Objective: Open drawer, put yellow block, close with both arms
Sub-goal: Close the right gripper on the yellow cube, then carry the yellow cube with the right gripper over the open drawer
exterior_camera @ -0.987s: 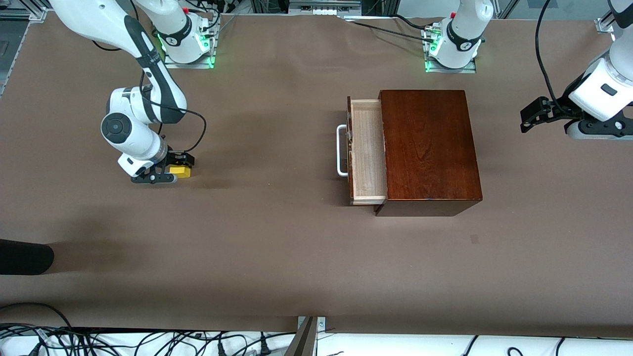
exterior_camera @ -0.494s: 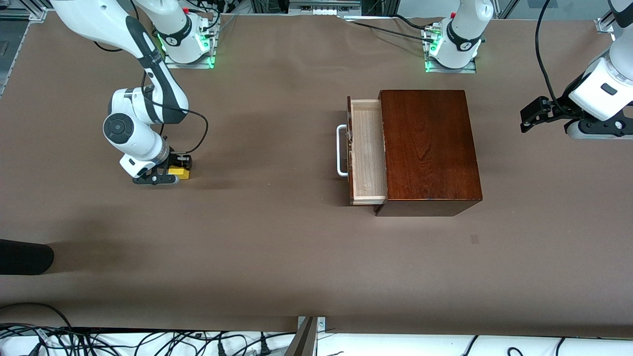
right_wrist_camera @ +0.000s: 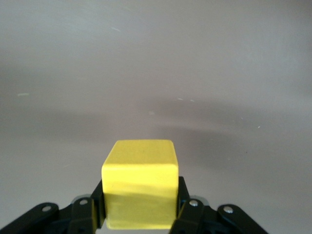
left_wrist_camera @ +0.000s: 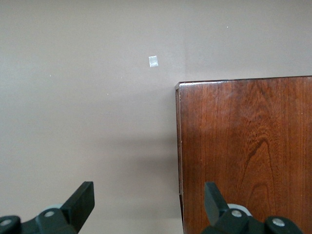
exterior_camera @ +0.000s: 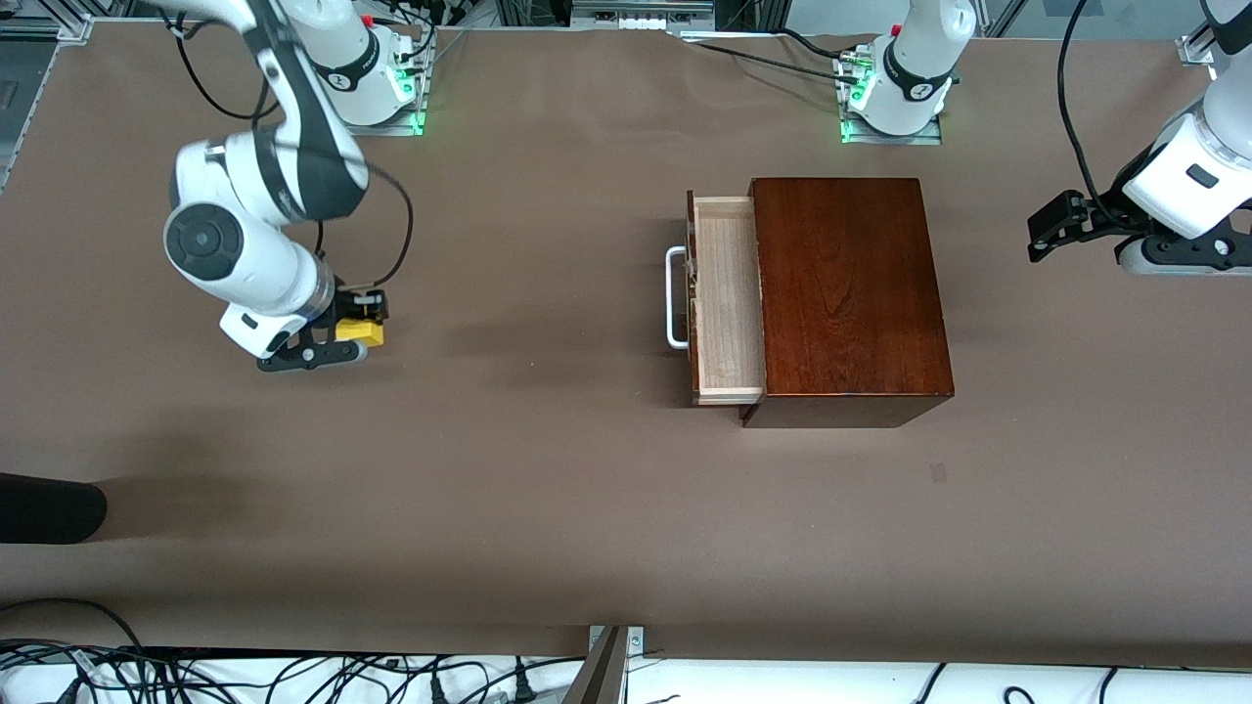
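Note:
My right gripper [exterior_camera: 358, 330] is shut on the yellow block [exterior_camera: 360, 332], a small bright cube held well above the brown table toward the right arm's end. In the right wrist view the block [right_wrist_camera: 139, 183] sits squeezed between the black fingers [right_wrist_camera: 187, 207]. The drawer [exterior_camera: 726, 293] stands partly pulled out of the dark wooden box [exterior_camera: 846, 293]; its pale tray shows nothing in it, and its white handle [exterior_camera: 673, 298] faces the right arm's end. My left gripper [exterior_camera: 1045, 233] waits open, in the air off the box's closed end. In the left wrist view, the left gripper [left_wrist_camera: 148, 195] has one finger over the box's edge [left_wrist_camera: 243, 151].
A dark rounded object [exterior_camera: 49, 508] pokes in at the table's edge toward the right arm's end, nearer the camera. A small pale patch [exterior_camera: 938, 473] marks the table surface near the box. Cables lie along the near edge of the table.
The right gripper has shut on the yellow block and lifted it well off the table, and the right arm has risen. The left arm has not moved.

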Tool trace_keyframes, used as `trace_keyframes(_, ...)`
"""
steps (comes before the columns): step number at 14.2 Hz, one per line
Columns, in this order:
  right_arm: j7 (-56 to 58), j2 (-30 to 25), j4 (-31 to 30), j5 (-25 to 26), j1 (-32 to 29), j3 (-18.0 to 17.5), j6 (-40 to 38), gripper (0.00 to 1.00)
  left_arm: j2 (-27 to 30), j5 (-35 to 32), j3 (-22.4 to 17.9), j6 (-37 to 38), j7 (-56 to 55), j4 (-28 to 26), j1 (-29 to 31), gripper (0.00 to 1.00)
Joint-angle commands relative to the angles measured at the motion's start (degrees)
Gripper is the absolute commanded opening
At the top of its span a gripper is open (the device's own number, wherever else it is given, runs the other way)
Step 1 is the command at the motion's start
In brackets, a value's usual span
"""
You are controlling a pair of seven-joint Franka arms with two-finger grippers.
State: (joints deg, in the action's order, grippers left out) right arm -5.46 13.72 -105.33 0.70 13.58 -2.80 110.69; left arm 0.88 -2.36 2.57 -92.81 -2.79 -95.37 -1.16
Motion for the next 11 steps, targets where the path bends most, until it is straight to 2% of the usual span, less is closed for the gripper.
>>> trace_keyframes(1, 0.4, 1.6, 9.2, 0.0, 4.2, -1.4, -6.8, 0.0, 0.9, 1.2, 0.0, -0.4, 0.2, -0.9, 0.0, 1.0)
trace_keyframes(4, 1.1, 1.7, 12.3, 0.3, 13.1, -1.4, -7.1, 0.0, 0.8, 1.2, 0.1, -0.2, 0.1, -0.8, 0.0, 1.0)
trace_keyframes(8, 6.5, 8.4, 21.2, 0.3, 25.2, -1.5, -6.4, 0.0, 0.7, 1.3, -0.1, 0.4, 0.2, -0.2, 0.1, 1.0)
trace_keyframes(11, 7.7, 17.3, 35.1, 0.5, 33.6, -1.4, -6.8, 0.0, 0.6, 1.4, -0.1, 0.5, 0.2, -0.1, 0.1, 1.0)
